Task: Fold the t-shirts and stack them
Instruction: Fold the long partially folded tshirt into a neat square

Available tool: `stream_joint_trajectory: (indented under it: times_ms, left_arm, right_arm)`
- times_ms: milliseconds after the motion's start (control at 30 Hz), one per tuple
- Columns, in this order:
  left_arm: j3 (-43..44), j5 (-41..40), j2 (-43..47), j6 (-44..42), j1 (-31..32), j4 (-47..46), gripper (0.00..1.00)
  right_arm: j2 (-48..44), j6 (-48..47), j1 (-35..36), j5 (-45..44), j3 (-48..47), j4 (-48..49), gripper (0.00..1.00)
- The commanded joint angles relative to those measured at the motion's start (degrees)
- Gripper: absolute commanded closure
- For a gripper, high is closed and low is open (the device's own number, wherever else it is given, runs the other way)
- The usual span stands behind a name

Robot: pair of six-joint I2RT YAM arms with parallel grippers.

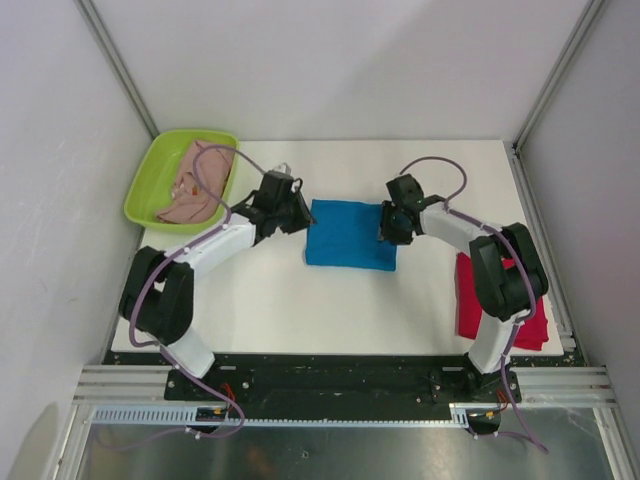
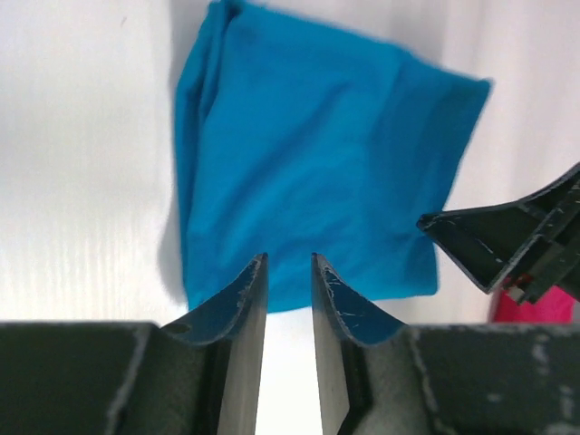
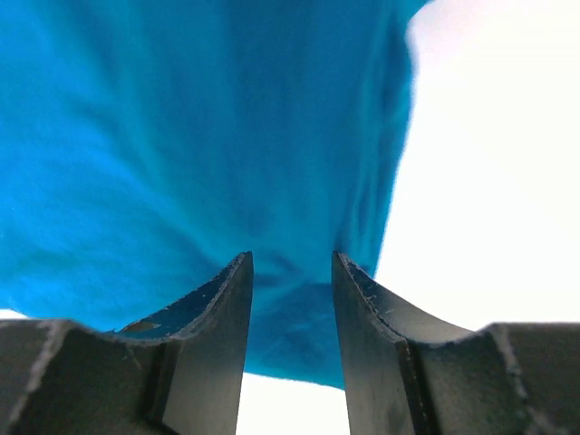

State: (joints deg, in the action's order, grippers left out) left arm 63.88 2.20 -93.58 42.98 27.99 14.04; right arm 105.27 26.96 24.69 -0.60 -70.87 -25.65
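Observation:
The bright blue t-shirt [image 1: 350,235] lies folded into a rectangle at the middle of the table. My left gripper [image 1: 300,215] is at its left edge, jaws a little apart and empty, tips just short of the cloth [image 2: 308,154]. My right gripper [image 1: 385,228] is at its right edge, jaws open over the cloth's border [image 3: 181,136]. The red t-shirt [image 1: 470,310] lies folded at the right, partly under my right arm. The pale pink t-shirt [image 1: 195,185] lies crumpled in the lime-green tray [image 1: 150,170].
The tray stands at the far left corner. White walls and metal frame posts surround the table. My right gripper's finger [image 2: 507,240] shows in the left wrist view beyond the blue shirt, with a bit of red cloth [image 2: 535,308] behind it.

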Motion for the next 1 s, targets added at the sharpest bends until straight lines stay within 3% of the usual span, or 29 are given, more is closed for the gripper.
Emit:
stream_joint_trajectory:
  times_ms: [0,367,967]
  left_arm:
    - [8.83,1.53,-3.76,-4.79,-0.08,-1.55,0.71]
    - [26.27,4.94,-21.85,-6.97,-1.39,-1.57,0.76]
    - [36.15,5.75,-35.42,-7.38,-4.2,-1.61,0.78]
  right_arm:
    - [-3.22,1.53,-3.56,-0.15,-1.8,4.0,0.56]
    - [2.94,3.58,-6.41,-0.52,-9.63,9.88,0.63]
    - [15.37,1.41,-8.57,-3.59,-22.23,2.1,0.65]
